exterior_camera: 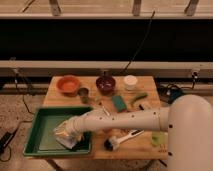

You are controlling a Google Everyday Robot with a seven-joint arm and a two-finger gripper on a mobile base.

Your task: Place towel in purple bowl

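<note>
The arm is a smooth white tube, thick and rounded, widening at the lower right into a large white domed shell. A few small dark dots mark its upper side. Its far end narrows to the gripper, low on the left over the green tray.

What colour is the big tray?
Green, seen in the camera view: a rectangular plastic tray, with the gripper down inside it.

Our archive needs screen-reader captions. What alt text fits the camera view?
A white robot arm reaches over a wooden table, its gripper at a pale towel in a green tray. The purple bowl stands at the table's far side, next to an orange bowl.
</note>
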